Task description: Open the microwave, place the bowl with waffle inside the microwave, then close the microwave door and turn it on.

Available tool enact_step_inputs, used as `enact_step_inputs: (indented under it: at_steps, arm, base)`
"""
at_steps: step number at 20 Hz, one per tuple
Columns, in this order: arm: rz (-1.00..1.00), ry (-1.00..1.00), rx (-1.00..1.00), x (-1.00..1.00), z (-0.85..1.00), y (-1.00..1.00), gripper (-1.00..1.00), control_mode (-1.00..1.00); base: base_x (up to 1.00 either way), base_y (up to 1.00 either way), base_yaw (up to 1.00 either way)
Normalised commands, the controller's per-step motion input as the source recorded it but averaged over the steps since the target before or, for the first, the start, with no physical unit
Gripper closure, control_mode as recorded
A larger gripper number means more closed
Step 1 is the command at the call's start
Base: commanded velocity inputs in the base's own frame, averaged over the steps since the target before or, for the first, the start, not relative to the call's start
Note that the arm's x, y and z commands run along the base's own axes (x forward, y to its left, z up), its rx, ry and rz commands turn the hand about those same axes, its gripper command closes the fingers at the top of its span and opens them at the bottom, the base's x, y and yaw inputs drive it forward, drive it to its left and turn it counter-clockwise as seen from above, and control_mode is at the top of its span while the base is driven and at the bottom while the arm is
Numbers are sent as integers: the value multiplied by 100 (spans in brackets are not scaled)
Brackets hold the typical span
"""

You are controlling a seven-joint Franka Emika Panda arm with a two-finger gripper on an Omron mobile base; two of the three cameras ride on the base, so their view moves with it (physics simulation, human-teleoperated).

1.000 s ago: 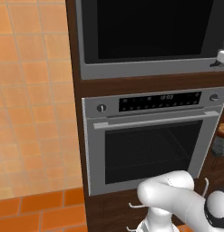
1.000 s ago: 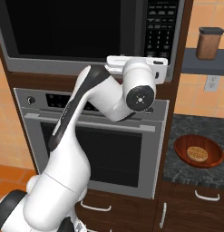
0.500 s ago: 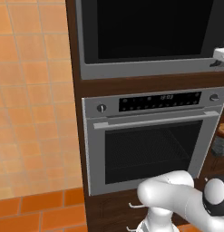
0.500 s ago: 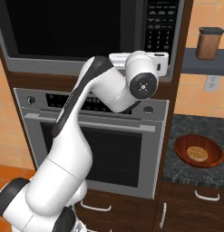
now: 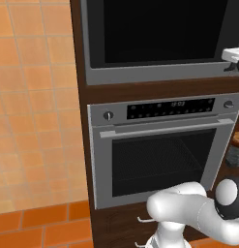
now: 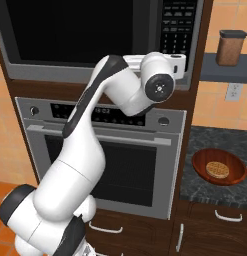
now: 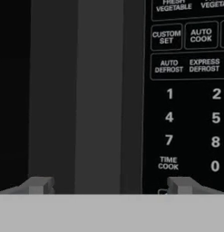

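Dark wood cabinetry frames the wall stack, and the arm has swung its hand further right and closer in than a second ago. Gripper (image 7: 109,185) spread wide, holding nothing, straddling the dark vertical handle (image 7: 99,90) of the shut microwave door (image 6: 80,30). Keypad (image 7: 190,95) beside it. Microwave (image 5: 159,38) sits above the silver oven (image 5: 162,150); the reddish-brown bowl (image 6: 219,167) with waffle (image 6: 217,169) waits on the speckled counter (image 6: 215,150) to the right.

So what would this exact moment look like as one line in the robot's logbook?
stage: reaching for handle | gripper: open, handle between its tips | microwave door: shut | bowl: on counter, waffle inside
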Motion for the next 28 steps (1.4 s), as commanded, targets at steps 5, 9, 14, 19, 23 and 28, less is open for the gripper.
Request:
enact_step_inputs:
  at_steps: [5, 9, 14, 19, 23, 28]
  arm:
    - [0, 0, 0, 0, 0, 0, -100, -100]
    - [0, 0, 0, 2, 0, 0, 100, -100]
    - [0, 0, 0, 0, 0, 0, 100, -100]
    - [0, 0, 0, 0, 0, 0, 100, -100]
    - [0, 0, 0, -1, 0, 0, 100, -100]
    - [0, 0, 0, -89, 0, 0, 100, -100]
  base:
    - [0, 0, 0]
    - [0, 0, 0]
    - [0, 0, 0]
    - [0, 0, 0]
    - [0, 0, 0]
    - [0, 0, 0]
